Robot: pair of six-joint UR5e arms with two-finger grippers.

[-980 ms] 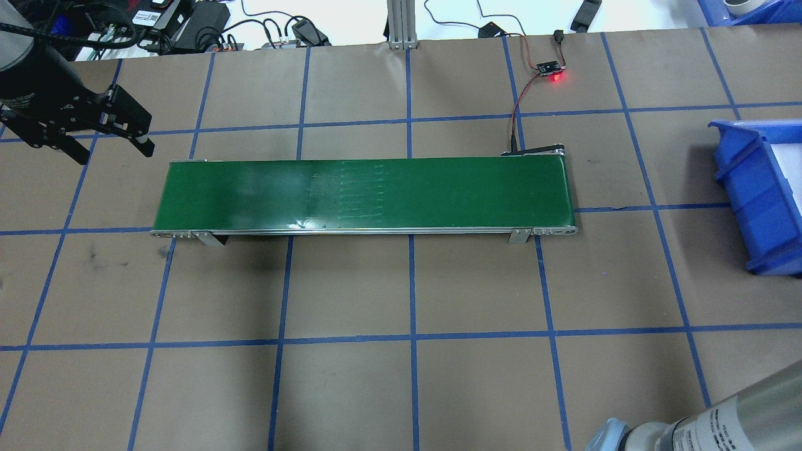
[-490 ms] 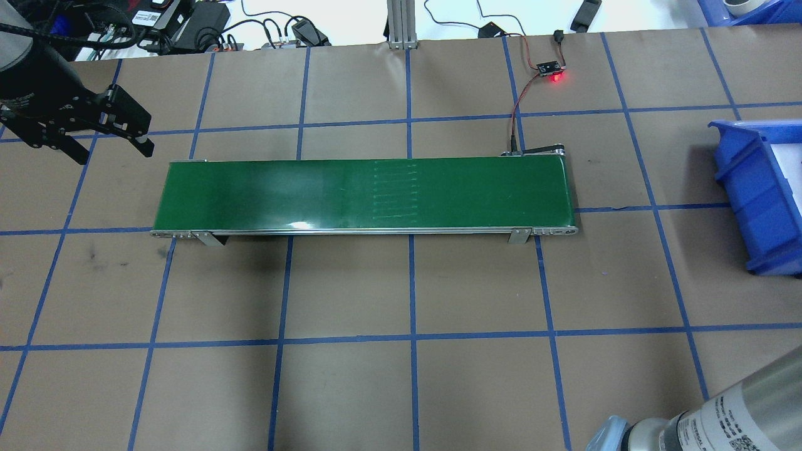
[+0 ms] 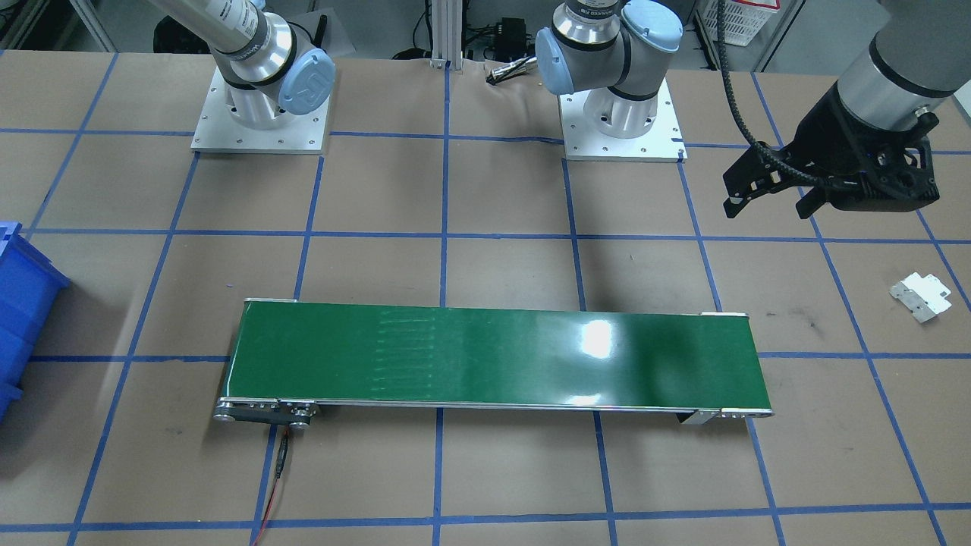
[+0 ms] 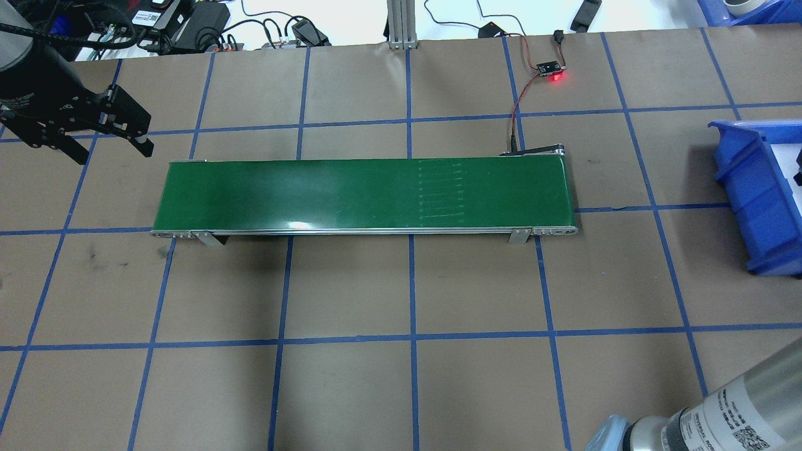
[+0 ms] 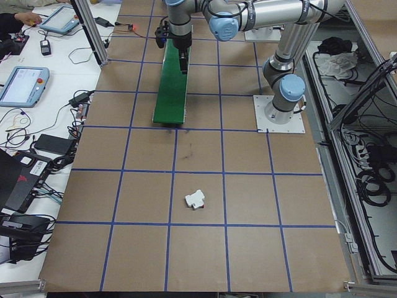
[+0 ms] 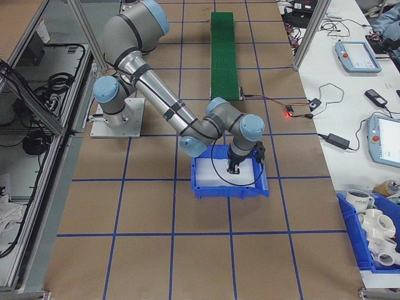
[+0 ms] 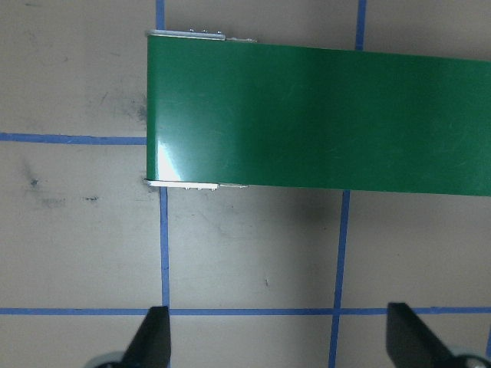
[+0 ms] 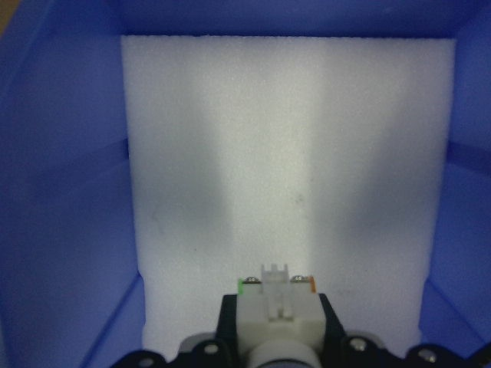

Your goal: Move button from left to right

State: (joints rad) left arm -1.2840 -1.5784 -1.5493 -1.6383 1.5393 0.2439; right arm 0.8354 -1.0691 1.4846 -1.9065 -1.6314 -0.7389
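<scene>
The button (image 8: pixel 276 318), a white blocky piece with a small green tip and a small orange tip at its far end, sits between the fingers of my right gripper (image 8: pixel 278 305), which is shut on it. It hangs over the white foam floor of the blue bin (image 8: pixel 69 192). From the right-end view the right gripper (image 6: pixel 234 167) reaches down into the bin (image 6: pixel 228 189). My left gripper (image 3: pixel 766 203) hovers open and empty beyond the left end of the green conveyor belt (image 3: pixel 493 356), its fingers (image 7: pixel 157 341) spread wide.
A flat white-grey bracket (image 3: pixel 920 296) lies on the tan table on my left side, also in the left-end view as the bracket (image 5: pixel 195 200). A small board with a red light (image 4: pixel 552 70) is wired to the belt (image 4: pixel 363 194).
The seam marks on the belt have travelled to the right. The right forearm has shifted slightly, and a dark part now shows at the bin's edge. The left gripper has barely moved.
</scene>
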